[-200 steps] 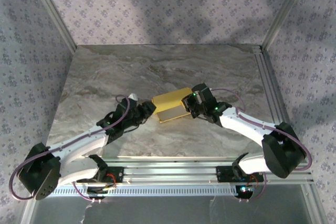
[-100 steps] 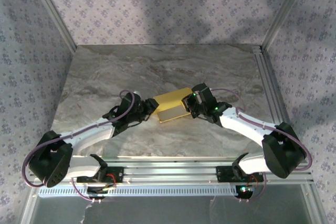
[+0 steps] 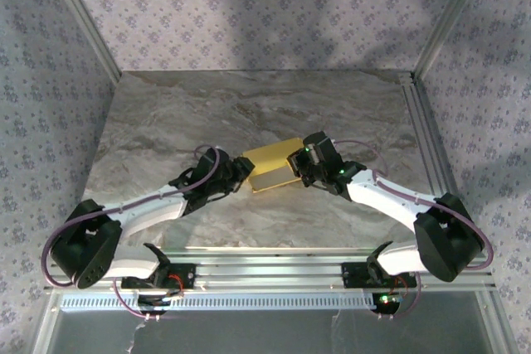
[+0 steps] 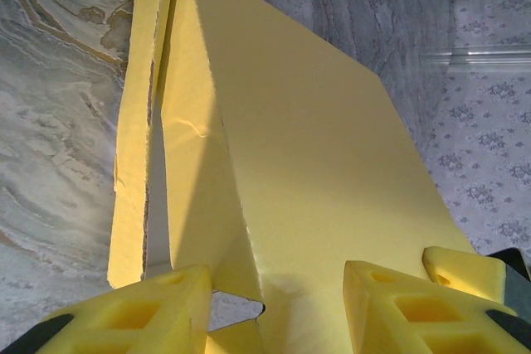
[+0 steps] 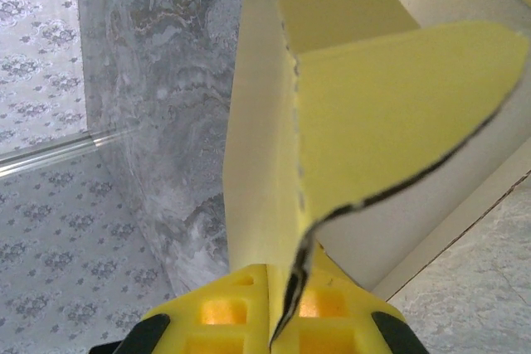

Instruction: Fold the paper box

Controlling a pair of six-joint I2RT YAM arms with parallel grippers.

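A grey marbled table [image 3: 166, 113] seen from above, with two white-and-black robot arms reaching in from its near edge.

The left arm [image 3: 149, 209] stretches from the near left corner toward the middle. Its left pincer [image 3: 241, 170] sits at the left end of the paper box [image 3: 270, 163]. The paper box is yellow, low and rectangular. It lies about the middle of the table, a little closer to the near edge than the far one, turned at a slight angle.

From the left wrist camera, the left pincer's yellow fingers [image 4: 137, 312] stand partly apart with the near end of the box between them. A narrow side flap [image 4: 133, 163] stands slightly away from the box's left wall, with a thin gap between the two. Whether the fingers press on the cardboard cannot be told.

On the right, the right arm [image 3: 382, 196] bends in from the near right corner, and its right pincer [image 3: 300, 169] meets the box's right end. From the right wrist camera, this pincer is closed tight on a curved yellow flap [image 5: 398, 105], with the flap's thin edge pinched between its two fingers [image 5: 211, 312].
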